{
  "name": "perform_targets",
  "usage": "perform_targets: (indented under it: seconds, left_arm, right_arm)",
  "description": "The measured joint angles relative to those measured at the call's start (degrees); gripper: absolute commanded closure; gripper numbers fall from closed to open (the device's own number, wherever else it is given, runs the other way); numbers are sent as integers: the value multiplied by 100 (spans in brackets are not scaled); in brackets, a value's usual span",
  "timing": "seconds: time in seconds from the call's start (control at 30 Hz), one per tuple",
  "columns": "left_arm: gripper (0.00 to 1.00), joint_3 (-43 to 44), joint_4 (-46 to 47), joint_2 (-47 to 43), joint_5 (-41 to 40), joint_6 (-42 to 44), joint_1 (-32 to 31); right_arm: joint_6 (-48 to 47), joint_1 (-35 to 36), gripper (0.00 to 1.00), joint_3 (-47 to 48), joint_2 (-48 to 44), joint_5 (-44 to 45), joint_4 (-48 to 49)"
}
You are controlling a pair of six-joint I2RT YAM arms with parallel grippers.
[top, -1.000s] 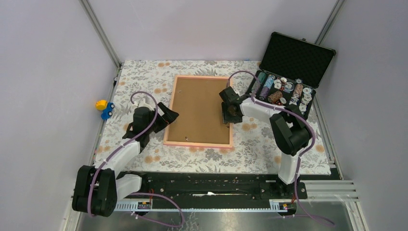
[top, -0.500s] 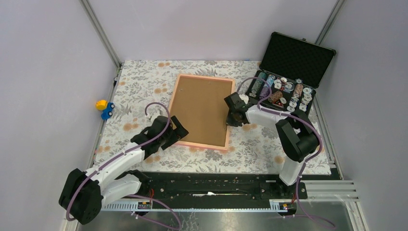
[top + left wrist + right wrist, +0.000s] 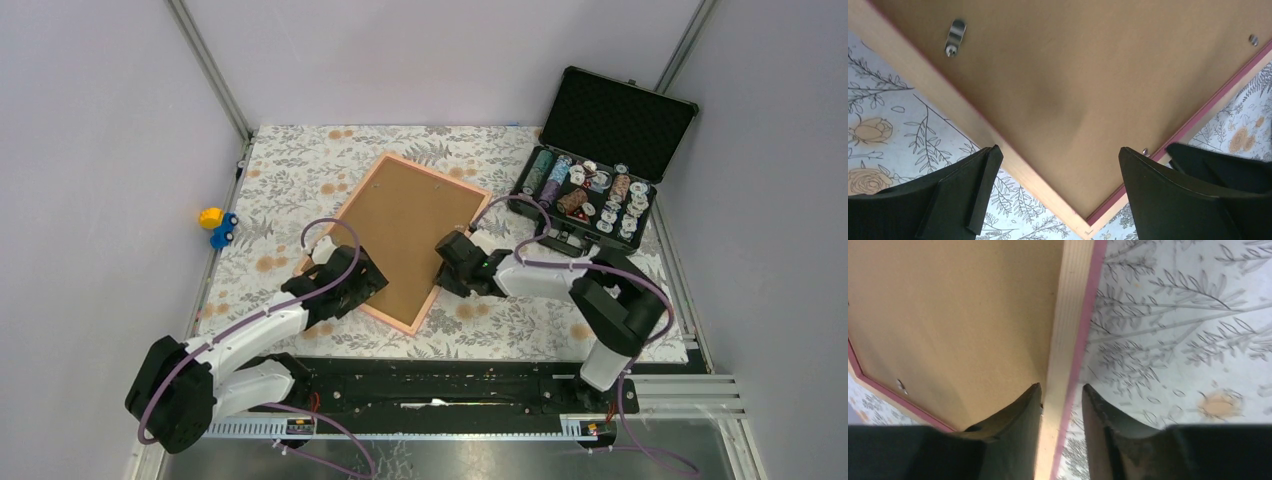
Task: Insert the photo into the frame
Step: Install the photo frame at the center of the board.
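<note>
- Right fingers (image 3: 1018,435): set close together, one on either side of the long-side rail of the frame (pale inner strip, pink outer lip). The rail runs straight between the tips. Cannot tell whether they clamp it or only flank it.
- Left fingers (image 3: 1168,200): spread wide with nothing between them, hovering over the frame's near corner. That corner points back toward the wrist, roughly midway between the two tips.
- Thin rectangular salmon-pink picture frame (image 3: 400,235): flat and face down, with its brown fibreboard backing (image 3: 1073,80) uppermost. It spreads away to the left of the right fingers. It lies directly below and ahead of the left fingers.
- Long axis: skewed, running from the corner under the left fingers away toward the far right. The right arm is at a long side and the left arm at a corner. Both are within reach; the right is closer in.
- Small metal turn clip (image 3: 954,36): on the backing, ahead and left of the left fingers.
- No sign of the photo in any view, so its place cannot be given.
- Judgement: with the backing seated, the next move turns on freeing that board.
- Further out: floral-print surface (image 3: 290,170); open black case (image 3: 620,120) well off to the right; yellow-and-blue toy (image 3: 215,227) well off to the left.
</note>
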Motion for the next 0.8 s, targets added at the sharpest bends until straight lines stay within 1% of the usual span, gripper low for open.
perform_targets:
  seconds: [0.03, 0.1, 0.13, 0.27, 0.33, 0.43, 0.53, 0.6, 0.73, 0.8]
  left_arm:
    - [1, 4, 13, -2, -35, 85, 2]
    - [2, 9, 107, -31, -81, 225, 22]
    - [2, 9, 160, -42, -92, 282, 33]
    - [2, -144, 542, -199, -85, 448, 48]
    - [2, -293, 682, -291, -85, 507, 57]
    - [2, -433, 745, -330, -111, 570, 57]
    - [2, -468, 772, -367, -170, 636, 57]
    - [2, -492, 835, -374, -190, 680, 59]
    - [2, -651, 1182, -367, -203, 767, 61]
    - [2, -671, 1279, -319, -201, 809, 61]
  right_arm:
    - [-92, 33, 30, -103, -107, -76, 13]
    - [-501, 46, 20, -352, -457, -144, -9]
    - [-638, 28, 16, -393, -584, -151, -59]
    - [-1572, -249, 15, -352, -1226, -201, -398]
    - [-1961, -603, 18, -184, -1338, -258, -553]
    - [-2371, -1272, 21, 166, -1207, -435, -717]
    - [-2686, -1764, 21, 673, -730, -584, -905]
    - [-2938, -1919, 20, 1040, -341, -612, -1016]
    - [-3731, -1965, 18, 2127, 625, -802, -1349]
    - [-3945, -1982, 17, 2743, 1078, -846, -1591]
